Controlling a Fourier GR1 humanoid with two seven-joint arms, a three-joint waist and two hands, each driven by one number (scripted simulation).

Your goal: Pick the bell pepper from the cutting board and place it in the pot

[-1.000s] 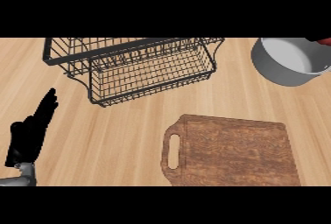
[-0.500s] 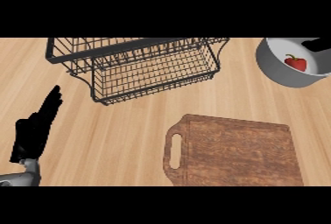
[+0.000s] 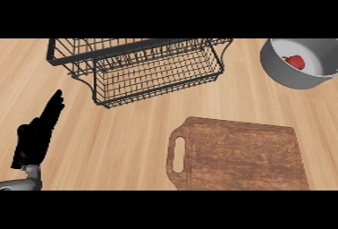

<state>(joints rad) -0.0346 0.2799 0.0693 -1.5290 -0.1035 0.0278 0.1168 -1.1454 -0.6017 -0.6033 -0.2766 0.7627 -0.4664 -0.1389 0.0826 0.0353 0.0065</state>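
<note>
A red bell pepper [image 3: 296, 61] lies inside the grey pot [image 3: 285, 74] at the counter's far right corner. The brown wooden cutting board [image 3: 241, 154] with a handle slot on its left side sits at the lower right with nothing on it. My left hand [image 3: 37, 134] rests at the lower left, fingers straight and pointing up, holding nothing. My right hand does not show in the head view.
A black wire dish rack [image 3: 142, 67] stands at the upper middle, between my left hand and the pot. Bare wooden counter [image 3: 125, 143] lies between my left hand and the board.
The bell pepper has appeared inside the pot, which a second ago showed none. The view has shifted a little, so the pot sits slightly further right.
</note>
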